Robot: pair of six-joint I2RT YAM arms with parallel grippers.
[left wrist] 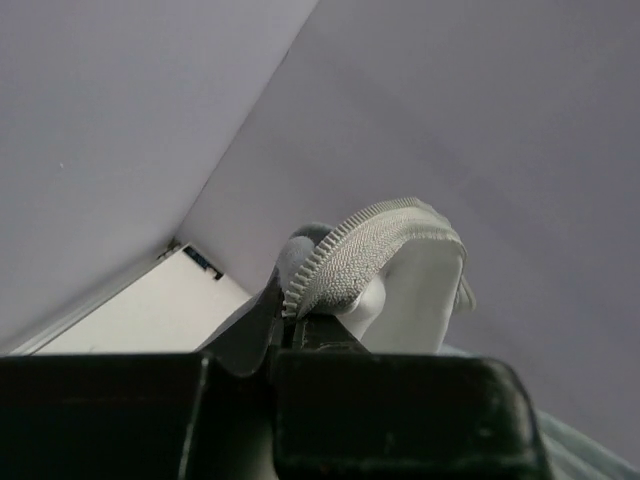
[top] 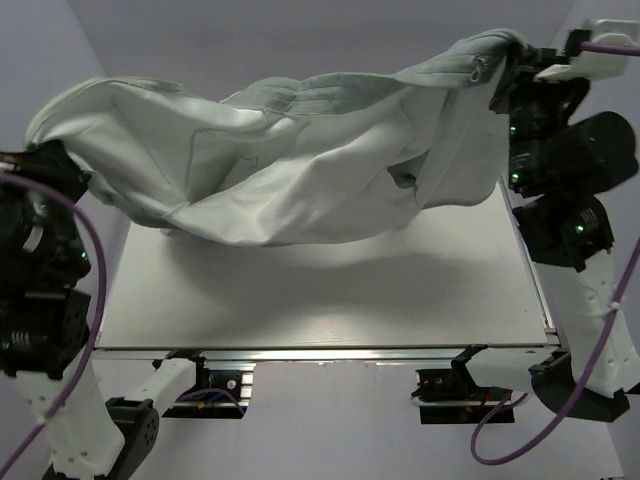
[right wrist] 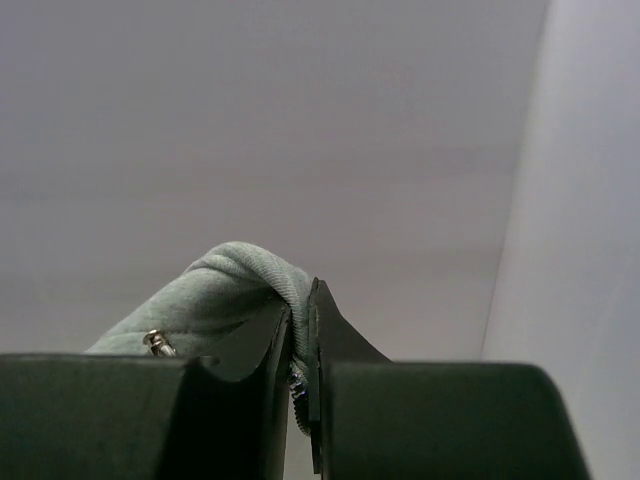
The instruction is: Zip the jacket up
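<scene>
- Lilac-grey walls (top: 250, 30) close in the space behind and to both sides of the jaws. Nothing else stands in it.
- White table lies below and between the two pairs of jaws. Its bare top carries only the garment's shadow.
- Light grey jacket (top: 300, 160) hangs in the air above the far part of the table, strung from one pair of jaws to the other. Its long axis runs from the left jaws to the right jaws, climbing toward the right. The middle sags in loose folds with the paler lining turned outward. I cannot tell whether the lowest fold touches the table.
- Left arm (top: 40, 260) and right arm (top: 565, 170) each hold one end, the left one nearer than the other. My judgement is that the two front edges are not yet aligned, and that the next move depends on laying this axis down flat.
- Zipper tape (left wrist: 370, 250), toothed and doubled over, rises just above the left jaws, which are closed tight on it, with white lining beside it.
- Right jaws are pinched shut on a rolled grey edge of the jacket. A few zipper teeth (right wrist: 297, 400) show between them.
- Small metal zipper pull sits on the fabric just left of the right jaws.
</scene>
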